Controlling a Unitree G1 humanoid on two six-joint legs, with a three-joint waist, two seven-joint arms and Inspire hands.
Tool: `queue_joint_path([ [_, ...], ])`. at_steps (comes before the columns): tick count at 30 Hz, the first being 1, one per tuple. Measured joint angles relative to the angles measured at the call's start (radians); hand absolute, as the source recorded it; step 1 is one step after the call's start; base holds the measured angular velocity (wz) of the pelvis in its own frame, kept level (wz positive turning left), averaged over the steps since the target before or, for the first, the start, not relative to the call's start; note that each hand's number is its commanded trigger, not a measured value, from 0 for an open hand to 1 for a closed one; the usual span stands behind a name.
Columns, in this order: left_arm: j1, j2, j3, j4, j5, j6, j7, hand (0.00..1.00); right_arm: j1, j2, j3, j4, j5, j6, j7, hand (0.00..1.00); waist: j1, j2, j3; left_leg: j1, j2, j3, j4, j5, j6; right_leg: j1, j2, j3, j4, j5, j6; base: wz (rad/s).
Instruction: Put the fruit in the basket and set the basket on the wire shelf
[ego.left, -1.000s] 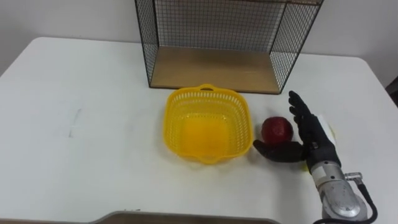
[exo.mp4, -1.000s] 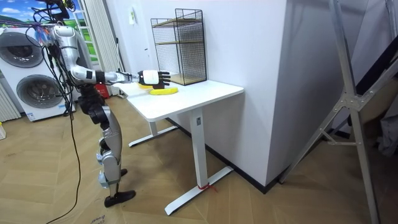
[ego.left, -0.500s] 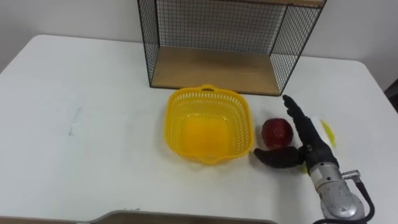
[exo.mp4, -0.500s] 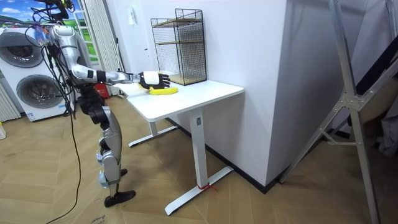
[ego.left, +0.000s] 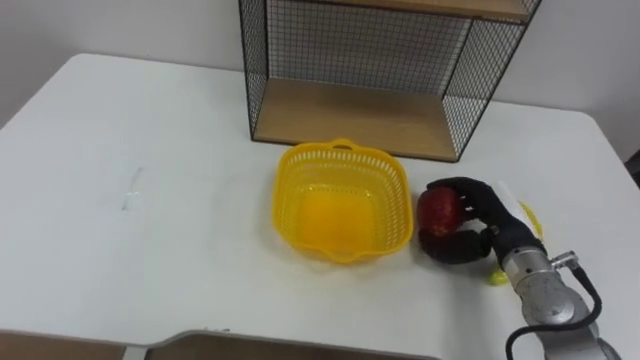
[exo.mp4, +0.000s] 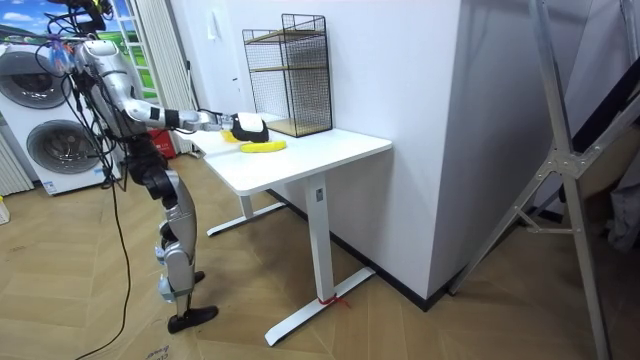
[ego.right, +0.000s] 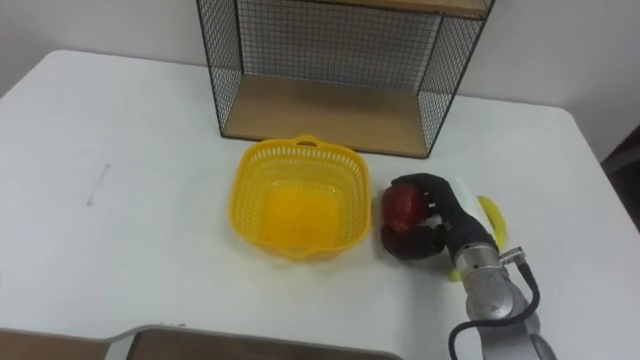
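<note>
A white table (ego.left: 150, 150) stands in a room with a wooden floor (exo.mp4: 400, 320). Two washing machines (exo.mp4: 50, 120) are at the room view's left. The robot stands at the end of the table nearest the washing machines, with one arm reaching out over the tabletop.

A black wire shelf (ego.left: 350, 115) with a wooden bottom board stands at the far edge of the tabletop. A yellow basket (ego.left: 290, 200) sits just in front of it, near the middle of the tabletop, with its open side up.

A red apple (ego.left: 438, 208) is just beside the basket, on its right, and outside it. The right hand (ego.left: 490, 222) has its fingers and thumb curled round the apple, with the fingers over the top and the thumb under the near side. I cannot tell if the apple is touching the tabletop or is a little above it.

A yellow banana (ego.right: 490, 220) lies behind the hand, toward the right edge of the tabletop. The hand hides part of it.
</note>
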Motion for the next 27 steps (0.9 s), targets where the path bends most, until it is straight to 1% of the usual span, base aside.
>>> queue_joint_path([
  [3,-0.001,0.000,0.000,0.000,0.000,0.008,0.000,0.00,0.000,0.005,0.000,0.001,0.001,-0.001,0.003,1.00,-0.001,0.000,-0.0007,-0.001,0.000,0.000,0.000,0.000,-0.001,-0.002,0.000,0.000,0.000,0.000,0.000,-0.01],
  [7,-0.008,0.006,0.000,0.002,0.000,0.008,0.001,0.00,0.001,0.006,0.007,0.001,0.018,0.007,0.012,1.00,0.001,-0.007,-0.0053,-0.001,0.000,0.004,-0.002,-0.001,-0.001,-0.002,0.000,0.004,0.001,0.000,0.000,-0.02],
  [8,-0.008,0.008,0.001,0.002,0.000,0.008,0.002,0.00,0.003,0.008,0.007,0.000,0.032,0.010,0.012,1.00,0.001,-0.008,-0.0071,0.000,0.000,0.004,-0.002,-0.001,-0.001,-0.001,0.000,0.004,0.001,0.000,0.000,0.00],
  [15,-0.004,0.011,0.005,-0.001,0.002,0.007,0.006,0.00,0.009,0.016,0.006,-0.016,0.139,0.027,0.036,1.00,-0.001,-0.005,-0.0098,0.002,0.000,0.005,0.000,0.000,-0.001,0.002,0.000,0.006,0.001,0.001,-0.001,0.00],
  [17,-0.004,0.011,0.005,-0.001,0.001,0.007,0.004,0.00,0.013,0.026,0.006,-0.044,0.194,0.029,0.051,1.00,-0.002,0.001,-0.0110,0.007,0.000,0.008,-0.001,0.000,-0.001,0.005,0.000,0.009,0.001,0.001,-0.001,-0.02],
  [19,-0.003,0.011,0.005,-0.001,0.001,0.006,0.006,0.00,0.023,0.030,0.006,-0.074,0.272,0.030,0.055,1.00,0.001,0.008,-0.0096,0.013,0.001,0.012,-0.003,0.000,-0.001,0.007,0.000,0.010,0.001,0.001,-0.001,-0.06],
  [21,-0.001,0.011,0.003,-0.001,0.000,0.006,0.006,0.00,0.043,0.030,0.006,-0.129,0.418,0.030,0.055,1.00,0.002,0.015,-0.0068,0.015,0.002,0.018,-0.005,0.000,-0.001,0.005,0.001,0.015,0.001,0.001,-0.001,-0.07],
  [25,0.012,0.010,0.004,-0.001,0.002,0.006,0.007,0.00,0.044,0.030,0.005,-0.154,0.587,0.030,0.054,1.00,0.000,0.018,-0.0049,0.015,0.003,0.019,-0.003,0.000,-0.001,0.006,0.001,0.016,0.001,0.001,-0.001,0.00],
  [27,0.018,0.008,0.004,-0.001,0.003,0.006,0.007,0.00,0.044,0.030,0.005,-0.154,0.634,0.030,0.055,1.00,-0.002,0.019,-0.0042,0.015,0.003,0.021,-0.001,-0.001,-0.001,0.006,0.001,0.018,0.001,0.001,-0.001,0.00],
])
